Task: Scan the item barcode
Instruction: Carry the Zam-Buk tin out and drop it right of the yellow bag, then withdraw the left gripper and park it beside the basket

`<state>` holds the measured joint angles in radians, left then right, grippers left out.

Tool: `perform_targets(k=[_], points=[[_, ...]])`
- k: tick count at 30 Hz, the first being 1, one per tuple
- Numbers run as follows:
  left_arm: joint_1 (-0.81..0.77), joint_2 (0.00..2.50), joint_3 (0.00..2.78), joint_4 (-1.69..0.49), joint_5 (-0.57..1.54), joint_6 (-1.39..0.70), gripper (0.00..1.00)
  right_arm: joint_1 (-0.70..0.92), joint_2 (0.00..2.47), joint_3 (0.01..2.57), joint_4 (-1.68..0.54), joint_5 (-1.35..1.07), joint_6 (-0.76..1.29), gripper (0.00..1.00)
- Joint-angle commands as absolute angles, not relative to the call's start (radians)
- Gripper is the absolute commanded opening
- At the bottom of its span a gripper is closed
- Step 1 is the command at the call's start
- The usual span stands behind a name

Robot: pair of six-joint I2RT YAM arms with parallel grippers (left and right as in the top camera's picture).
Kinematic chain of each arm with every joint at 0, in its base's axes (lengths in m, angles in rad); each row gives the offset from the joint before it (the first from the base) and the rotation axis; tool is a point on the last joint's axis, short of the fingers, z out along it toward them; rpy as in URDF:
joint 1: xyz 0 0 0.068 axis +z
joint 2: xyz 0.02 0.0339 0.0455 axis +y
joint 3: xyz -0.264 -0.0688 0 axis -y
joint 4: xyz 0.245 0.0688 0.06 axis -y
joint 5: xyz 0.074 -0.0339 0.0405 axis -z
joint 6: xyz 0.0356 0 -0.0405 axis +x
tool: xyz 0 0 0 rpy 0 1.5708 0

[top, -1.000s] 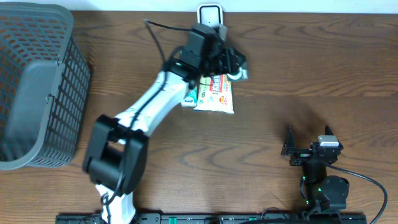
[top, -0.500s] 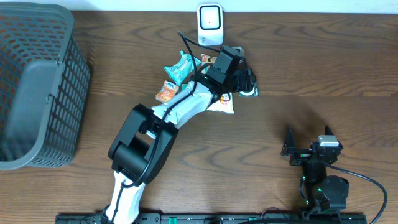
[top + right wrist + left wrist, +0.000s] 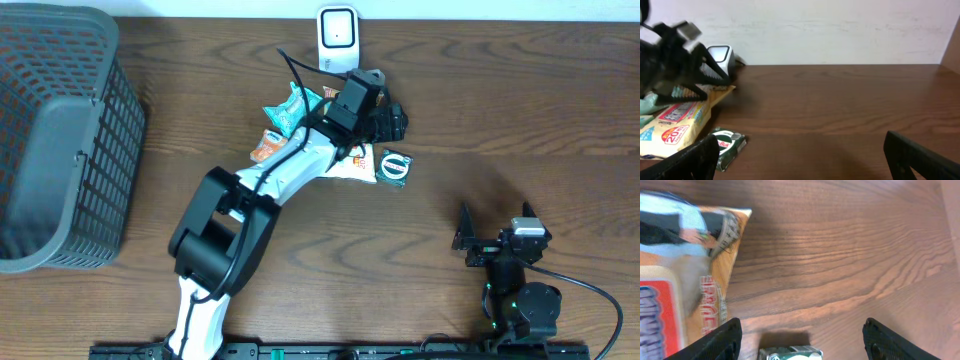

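The item, a small green box (image 3: 396, 166), lies flat on the wooden table just right of a large white-and-orange snack pack (image 3: 356, 166). My left gripper (image 3: 388, 120) hovers just above and behind it, open, with nothing between its fingers. In the left wrist view the green box (image 3: 790, 353) shows at the bottom edge between the spread fingers (image 3: 720, 340). The white barcode scanner (image 3: 338, 38) stands at the back edge of the table. My right gripper (image 3: 497, 240) rests open near the front right. Its view shows the green box (image 3: 726, 145) and the scanner (image 3: 720, 56).
A dark plastic basket (image 3: 60, 140) stands at the far left. A teal snack bag (image 3: 290, 108) and a small orange packet (image 3: 268, 147) lie left of the left arm. The orange pack (image 3: 685, 280) fills the left of the left wrist view.
The left gripper has opened and let go of the green box, which now lies on the table right of the large pack. The right arm has not moved.
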<state>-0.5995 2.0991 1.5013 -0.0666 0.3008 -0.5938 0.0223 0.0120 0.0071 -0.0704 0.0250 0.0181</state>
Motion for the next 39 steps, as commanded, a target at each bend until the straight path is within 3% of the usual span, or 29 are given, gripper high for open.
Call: perform_targets(k=[1,6,12,21,22,35,39], points=[[-0.579,1.991,1.514,-0.107,0.331,-0.579,0.76,0.026,0.006,0.006,-0.074,0.023,0.029,0.99],[-0.549,1.869,1.514,-0.258,0.331,-0.52,0.76,0.026,0.006,0.006,-0.074,0.024,0.029,0.99],[-0.483,1.67,1.514,-0.542,0.294,-0.307,0.77,0.026,0.006,0.006,-0.074,0.024,0.029,0.99],[-0.371,1.466,1.514,-1.058,-0.16,-0.262,0.77,0.026,0.006,0.006,-0.074,0.024,0.029,0.99],[-0.358,1.46,1.514,-1.102,-0.182,-0.272,1.0,0.026,0.006,0.006,-0.074,0.024,0.029,0.99],[-0.339,1.47,1.506,-1.162,-0.093,-0.485,0.98,0.026,0.006,0.006,-0.074,0.024,0.029,0.99],[-0.316,1.47,1.504,-1.15,-0.192,-0.484,0.98,0.026,0.006,0.006,-0.074,0.024,0.029,0.99]])
